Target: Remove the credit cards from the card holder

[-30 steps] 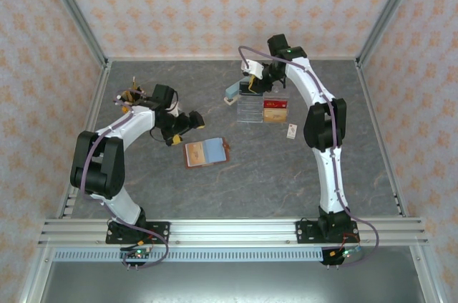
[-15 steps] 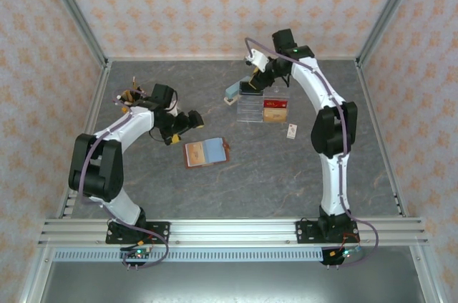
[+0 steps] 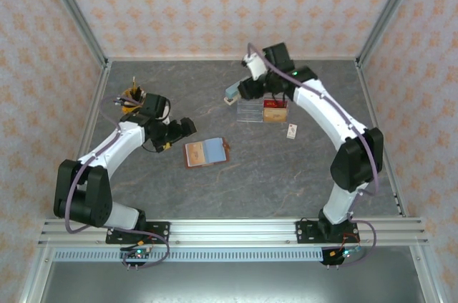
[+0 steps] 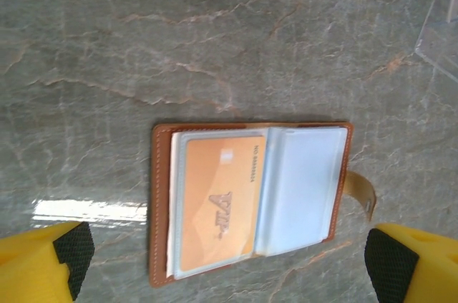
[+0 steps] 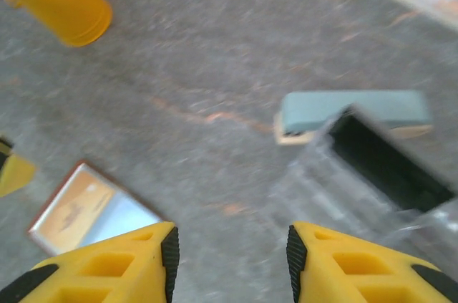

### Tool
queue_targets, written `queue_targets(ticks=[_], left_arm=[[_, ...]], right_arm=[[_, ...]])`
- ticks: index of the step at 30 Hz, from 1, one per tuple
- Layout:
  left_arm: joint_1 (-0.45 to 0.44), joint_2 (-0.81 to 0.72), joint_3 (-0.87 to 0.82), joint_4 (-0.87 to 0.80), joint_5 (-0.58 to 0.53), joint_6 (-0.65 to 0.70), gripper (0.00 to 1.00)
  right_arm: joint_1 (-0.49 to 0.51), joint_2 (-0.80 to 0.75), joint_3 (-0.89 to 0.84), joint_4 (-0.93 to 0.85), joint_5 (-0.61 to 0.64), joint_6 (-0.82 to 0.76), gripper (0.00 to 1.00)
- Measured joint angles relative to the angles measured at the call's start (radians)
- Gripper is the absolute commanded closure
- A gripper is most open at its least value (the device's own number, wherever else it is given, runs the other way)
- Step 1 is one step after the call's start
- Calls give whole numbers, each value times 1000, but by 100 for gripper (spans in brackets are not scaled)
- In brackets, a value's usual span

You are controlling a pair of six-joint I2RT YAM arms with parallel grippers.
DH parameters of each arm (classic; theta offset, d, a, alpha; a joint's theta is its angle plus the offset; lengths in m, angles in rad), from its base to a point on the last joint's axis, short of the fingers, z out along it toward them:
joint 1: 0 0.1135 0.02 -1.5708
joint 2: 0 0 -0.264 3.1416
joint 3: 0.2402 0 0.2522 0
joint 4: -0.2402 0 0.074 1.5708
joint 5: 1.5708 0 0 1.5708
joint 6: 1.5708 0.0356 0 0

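Card holder (image 4: 250, 199) lying open on grey worktop (image 4: 143, 31), 1 orange credit card (image 4: 218, 206) sitting in a clear pocket. Left gripper (image 3: 184, 129) hovering just beside holder, fingers spread wide. Right gripper (image 5: 229, 256) hanging near acrylic organiser (image 3: 250, 111), fingers spread apart.

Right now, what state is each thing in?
card holder, lying open, flat.
orange card, tucked in the holder's left pocket.
left gripper, open, empty.
right gripper, open, empty.
clear organiser, upright, red card inside.
yellow cup, upright.
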Motion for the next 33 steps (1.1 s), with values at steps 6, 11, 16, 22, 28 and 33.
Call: queue_targets(ticks=[6, 11, 16, 22, 28, 33], left_arm=[[40, -79, -74, -3, -39, -3, 0], [50, -138, -122, -5, -53, -10, 11], [50, -175, -142, -4, -48, -4, 19], [35, -151, -144, 24, -21, -3, 41], [-4, -53, -144, 66, 10, -17, 59], [-16, -9, -144, 88, 15, -24, 70]], right_arm=[[203, -59, -160, 56, 75, 217, 60], [266, -24, -188, 120, 84, 428, 61], [344, 139, -172, 196, 82, 602, 65], [374, 306, -171, 266, 59, 789, 69], [370, 351, -159, 273, 72, 869, 72], [365, 353, -154, 277, 73, 899, 78]])
